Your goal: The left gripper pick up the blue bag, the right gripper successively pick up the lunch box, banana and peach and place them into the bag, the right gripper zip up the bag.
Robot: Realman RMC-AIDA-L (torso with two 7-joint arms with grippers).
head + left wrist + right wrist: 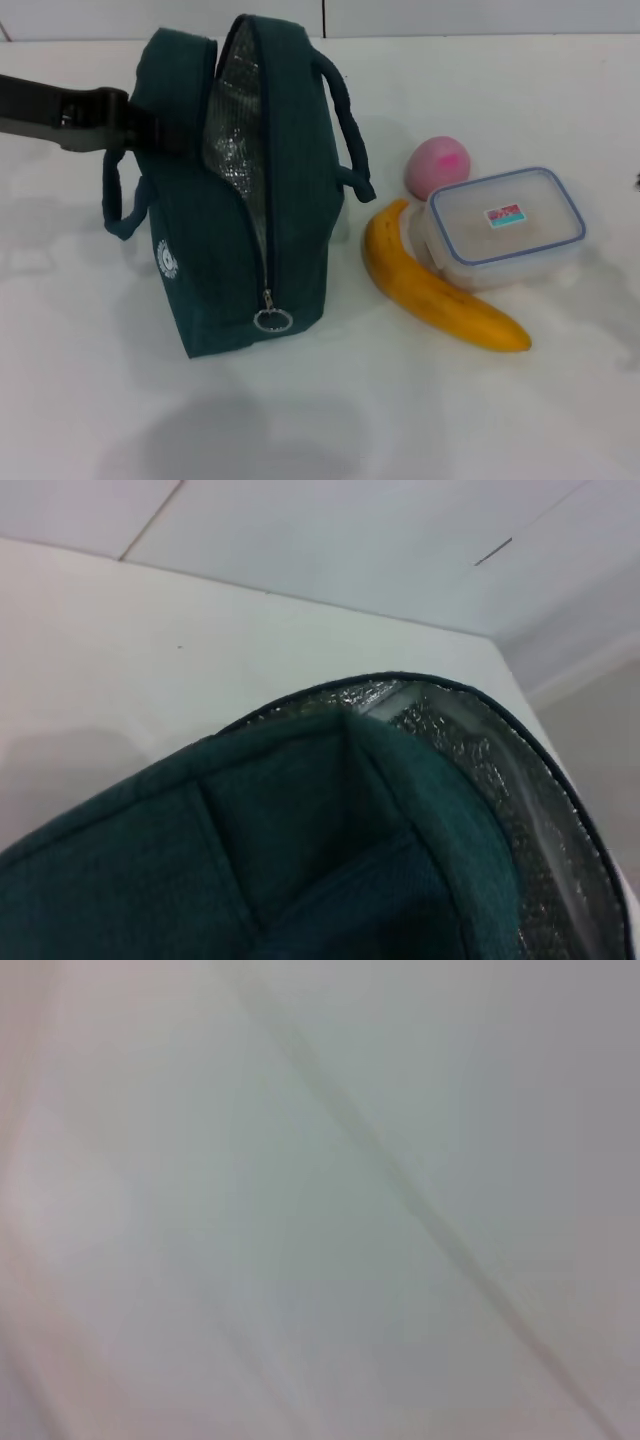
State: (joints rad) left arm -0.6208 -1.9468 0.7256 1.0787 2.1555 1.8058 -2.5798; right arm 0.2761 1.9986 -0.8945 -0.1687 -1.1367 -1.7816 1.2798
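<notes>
Spreading white beneath everything, the surface (330, 420) carries all four task items. Biggest of them is the blue bag (245, 190), standing upright left of centre with its zipper run open along the top and down the front, so the silver foil lining (232, 130) shows and the mouth gapes toward the food; the ring-pull (272, 319) hangs low near the base. That posture suits loading from the right. The left tool (150, 130) reaches in from the left edge and meets the bag's upper left side by the near handle (118, 205), apparently pinching fabric there to keep the bag propped and open, though its fingers are lost against the dark cloth and I cannot tell how wide they stand. Its wrist view shows teal fabric and foil up close, which fits contact.

Right of the bag lies the banana (430, 285), curving just beside the lunch box (508, 228), whose lid is on. The peach (437, 167) sits behind, touching or almost touching the box's rear corner. All three are outside the bag, so by my reading packing has not begun.

Hidden entirely is the right tool: the head view does not include it, and its own camera gives only a pale featureless blur.
</notes>
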